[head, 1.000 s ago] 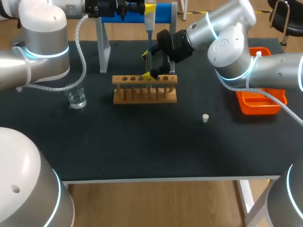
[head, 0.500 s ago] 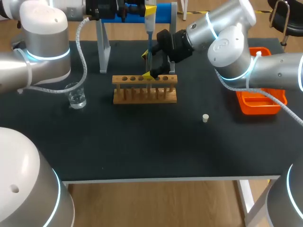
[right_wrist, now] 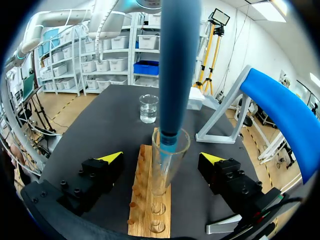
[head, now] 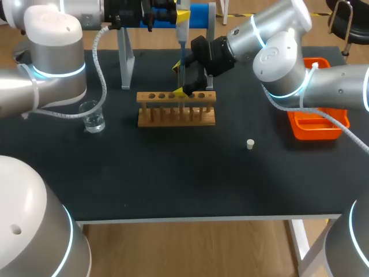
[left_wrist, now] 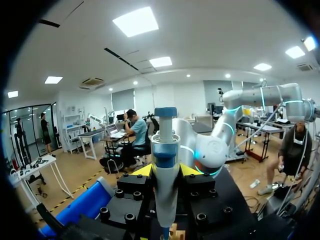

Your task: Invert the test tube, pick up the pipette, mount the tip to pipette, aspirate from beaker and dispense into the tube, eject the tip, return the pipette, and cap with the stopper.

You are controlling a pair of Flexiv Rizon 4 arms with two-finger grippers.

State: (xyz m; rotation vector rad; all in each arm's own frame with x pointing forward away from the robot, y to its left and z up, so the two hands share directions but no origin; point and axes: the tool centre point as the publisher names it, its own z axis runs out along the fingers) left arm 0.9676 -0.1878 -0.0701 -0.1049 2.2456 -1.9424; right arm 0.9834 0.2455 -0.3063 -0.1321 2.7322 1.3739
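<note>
Our left gripper (left_wrist: 166,171) is up at the far side of the table (head: 173,179), pinching the pipette (left_wrist: 165,150) between its yellow fingertips (left_wrist: 142,170). The pipette hangs upright, plunger end on top. In the head view it runs straight down from the gripper towards the wooden test tube rack (head: 176,109).

In the right wrist view, the pipette's blue lower end (right_wrist: 168,141) sits inside the mouth of the test tube (right_wrist: 167,165). The tube stands upright in the rack, open end up. We cannot tell whether there is liquid in the tube.

Our right gripper (right_wrist: 162,159) is spread wide around the tube, with one finger on each side. Both yellow tips are clear of the glass, so it grips nothing. In the head view, this gripper (head: 181,79) reaches in from the right and hovers just over the far edge of the rack.

The beaker (head: 92,117) stands on the table to the left of the rack, holding some clear liquid. It is apart from both grippers. The small pale stopper (head: 250,144) sits on the table to the right of the rack, nearer us, and nothing touches it.

An orange tray (head: 317,124) lies near the right edge of the table, partly under our right arm. The pipette stand (head: 199,14), a blue bar on grey legs, is at the far edge behind the rack.
</note>
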